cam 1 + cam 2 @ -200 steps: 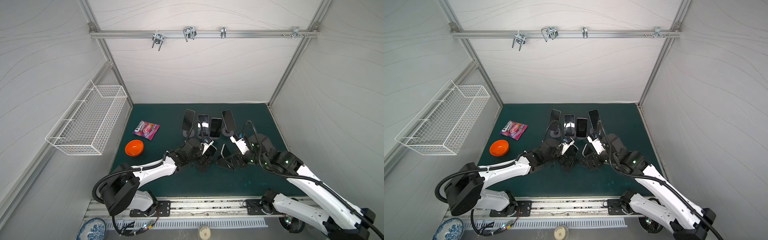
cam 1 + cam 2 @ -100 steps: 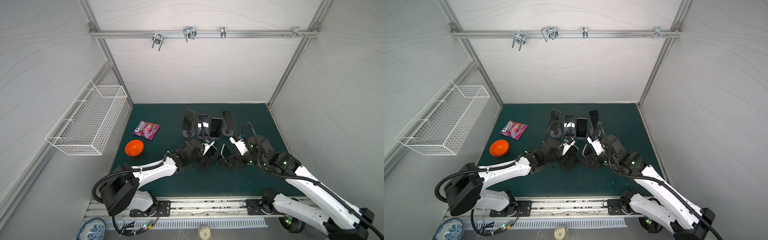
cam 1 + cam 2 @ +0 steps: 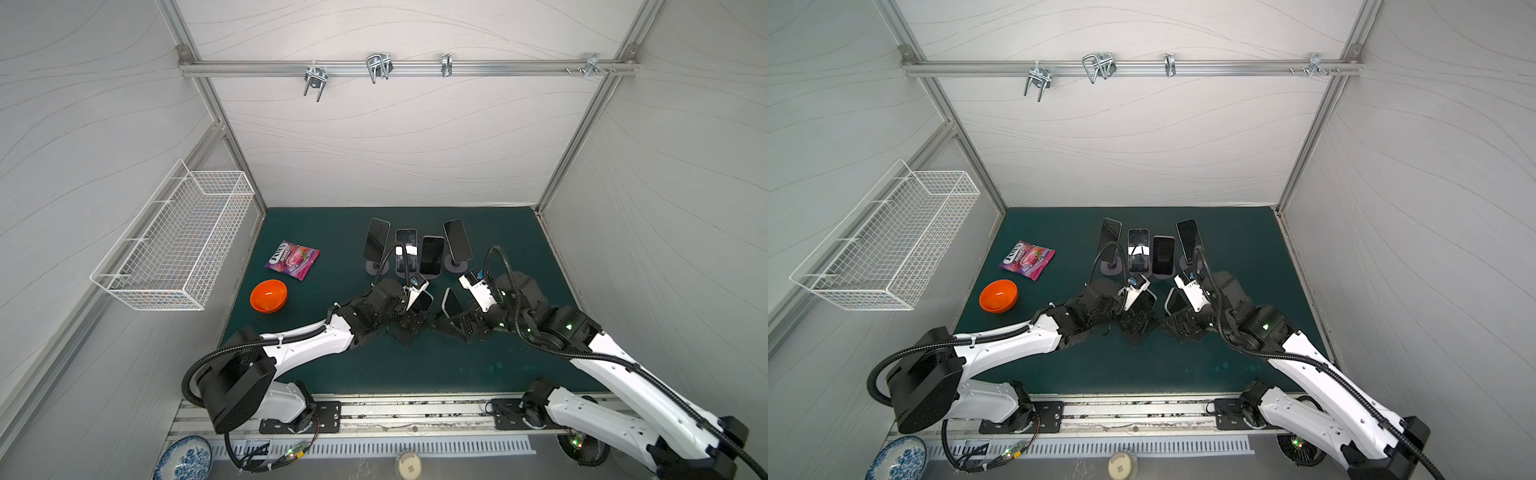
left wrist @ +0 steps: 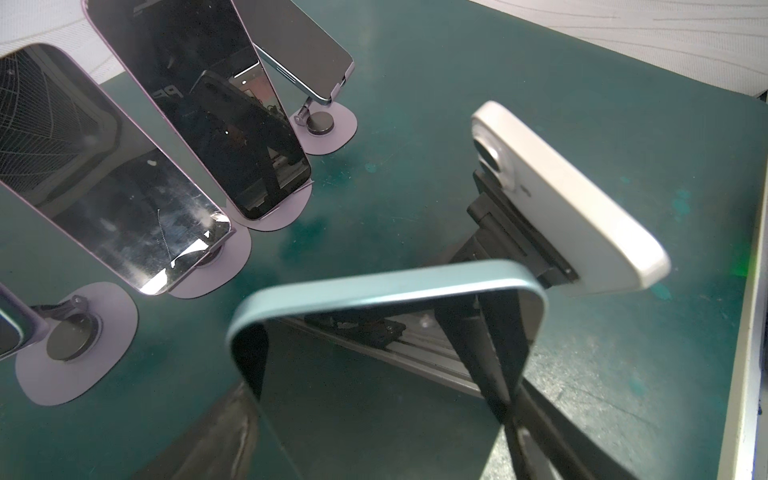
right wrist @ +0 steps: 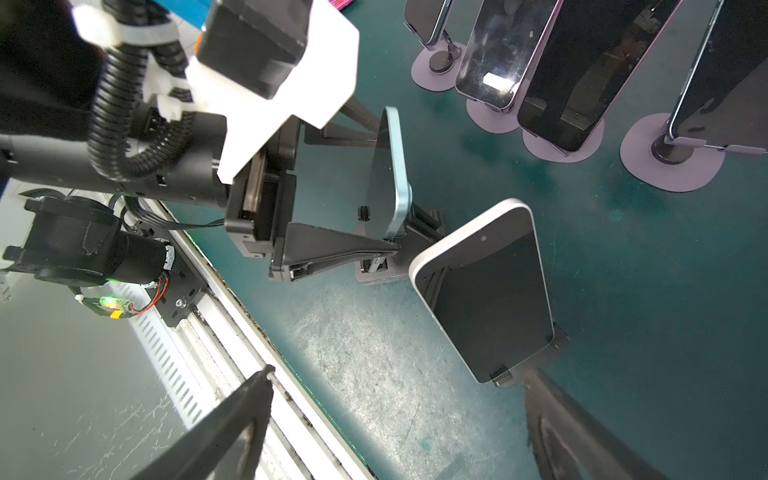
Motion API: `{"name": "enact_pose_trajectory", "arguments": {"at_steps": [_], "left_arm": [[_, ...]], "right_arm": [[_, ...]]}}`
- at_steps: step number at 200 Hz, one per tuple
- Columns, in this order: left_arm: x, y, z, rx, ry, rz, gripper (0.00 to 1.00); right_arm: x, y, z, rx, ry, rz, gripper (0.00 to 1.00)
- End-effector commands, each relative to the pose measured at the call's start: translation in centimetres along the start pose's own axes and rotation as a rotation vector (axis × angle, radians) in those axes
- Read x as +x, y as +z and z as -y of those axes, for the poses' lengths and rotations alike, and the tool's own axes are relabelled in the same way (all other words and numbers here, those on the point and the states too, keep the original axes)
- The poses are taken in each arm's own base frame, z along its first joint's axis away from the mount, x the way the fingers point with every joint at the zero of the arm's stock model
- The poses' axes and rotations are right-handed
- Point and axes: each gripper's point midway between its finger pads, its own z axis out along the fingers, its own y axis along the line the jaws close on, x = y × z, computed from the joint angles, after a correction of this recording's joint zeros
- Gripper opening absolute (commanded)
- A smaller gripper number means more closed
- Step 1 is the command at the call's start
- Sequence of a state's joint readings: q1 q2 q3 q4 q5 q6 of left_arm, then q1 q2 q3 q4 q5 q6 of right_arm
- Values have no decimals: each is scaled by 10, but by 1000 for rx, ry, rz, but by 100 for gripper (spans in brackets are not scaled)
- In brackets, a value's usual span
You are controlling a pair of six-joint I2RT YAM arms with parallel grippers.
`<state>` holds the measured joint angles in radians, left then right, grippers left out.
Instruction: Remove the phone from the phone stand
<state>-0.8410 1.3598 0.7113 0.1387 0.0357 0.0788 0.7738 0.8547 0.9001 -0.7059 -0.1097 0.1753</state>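
Blue phone (image 5: 388, 178) and white phone (image 5: 494, 299) on stands (image 4: 511, 232)

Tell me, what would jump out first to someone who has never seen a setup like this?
Two white-and-black arms meet over the green mat: the left gripper straddles a light-blue phone on its black stand, while the right gripper hangs open before a white phone beside it. Behind them, a row of four dark-screened phones leans on purple-based stands, and a bright orange bowl sits off to the left.
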Motion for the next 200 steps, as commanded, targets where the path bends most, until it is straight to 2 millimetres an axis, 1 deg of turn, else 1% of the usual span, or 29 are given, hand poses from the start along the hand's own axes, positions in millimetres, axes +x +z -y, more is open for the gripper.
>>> {"name": "enact_pose_trajectory", "arguments": {"at_steps": [1,30,87,145,158,185,200], "left_arm": [[-18,-8,0,-9,29,49,87],[-14,-8,1,-3,26,43,86],[-14,-9,1,-3,23,48,84],[-8,-7,2,1,14,43,79],[-7,-6,1,-4,10,41,81],[-5,-5,-3,-29,5,38,92],[-5,-5,-4,-34,5,38,93]], "right_arm": [[-9,-6,-2,-3,-14,35,95],[-8,-6,-2,-7,-8,38,94],[-12,-9,-2,1,-18,48,95],[-6,-8,-1,0,-8,34,94],[-6,-9,-1,2,-10,38,94],[-6,-8,1,8,-9,41,94],[-6,-8,1,10,-9,39,94]]}}
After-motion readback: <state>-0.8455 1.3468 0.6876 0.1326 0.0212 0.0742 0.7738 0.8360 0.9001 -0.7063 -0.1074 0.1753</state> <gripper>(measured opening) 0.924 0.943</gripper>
